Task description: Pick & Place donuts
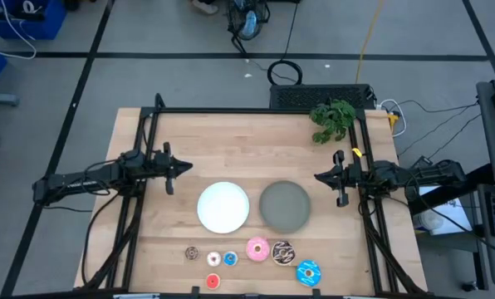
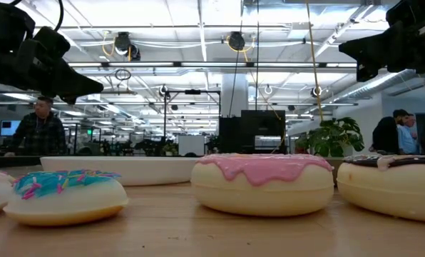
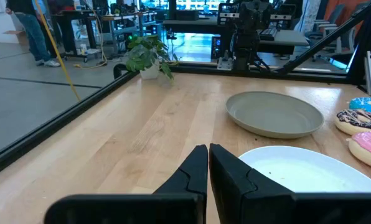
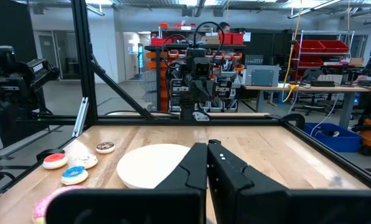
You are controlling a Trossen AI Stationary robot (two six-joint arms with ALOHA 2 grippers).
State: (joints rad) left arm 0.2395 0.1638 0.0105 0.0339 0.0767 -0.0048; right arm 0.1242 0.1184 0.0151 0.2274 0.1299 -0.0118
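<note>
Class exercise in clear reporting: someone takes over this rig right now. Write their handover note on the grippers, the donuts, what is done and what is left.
Left gripper: shut, empty, hovering at the table's left side.
Right gripper: shut, empty, at the right side.
Donuts: all seven lie in a group at the front edge, the brown, white, small blue, red, pink, chocolate-sprinkled and blue-iced.
White plate and grey plate: side by side mid-table, nothing on them.
Done: nothing placed.
Left: pick and place every donut.
</note>
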